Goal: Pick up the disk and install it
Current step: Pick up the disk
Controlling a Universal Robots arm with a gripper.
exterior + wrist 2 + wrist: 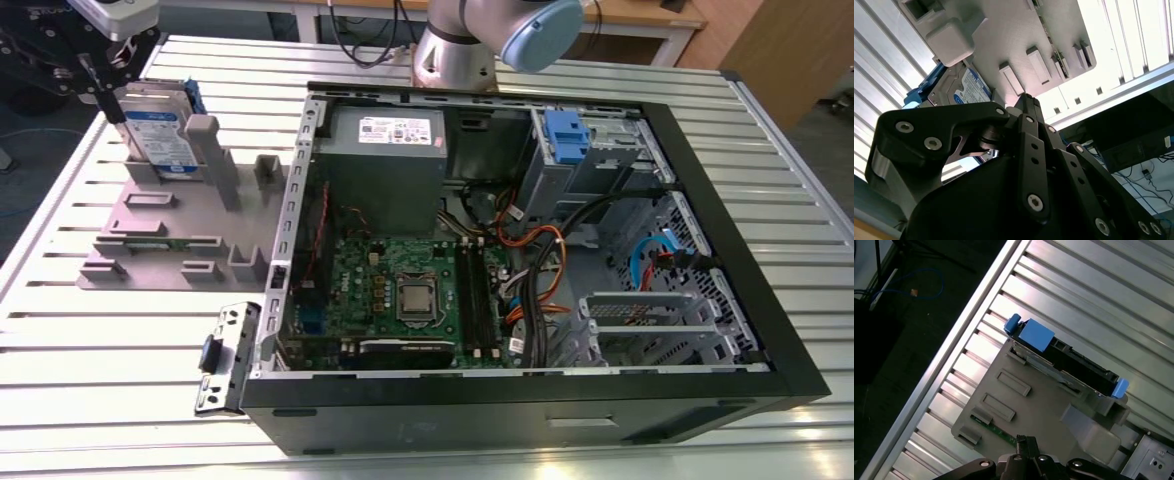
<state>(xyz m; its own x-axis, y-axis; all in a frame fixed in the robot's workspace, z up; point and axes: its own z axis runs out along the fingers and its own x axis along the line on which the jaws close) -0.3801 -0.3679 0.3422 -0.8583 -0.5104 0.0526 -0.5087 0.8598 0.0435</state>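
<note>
The end effector (107,95) is at the far corner of the tabletop (120,400) on the exterior view's left, positioned in front of the label side of the disk (158,130). It is clenched on nothing. It has no contact with the disk.

The disk stands on edge in a slot of a grey fixture (160,235), with its white-and-blue label facing the exterior camera. In the first wrist view, its blue bracket (1034,335) projects at both ends of the dark upper edge. The disk is seated in the fixture, well apart from the computer case (747,250).

The fixture lies flat on the slatted metal tabletop, just beside the case wall. A small metal bracket (220,355) lies on the tabletop near the case's closer corner.

The case lies open on its side. Inside it:
- A grey power supply (387,160) at the far end.
- A blue latch (567,135) on a metal cage, beside the power supply.
- A green motherboard (400,290) with loose cables beside it.

The arm (467,40) rises behind the case.
</note>
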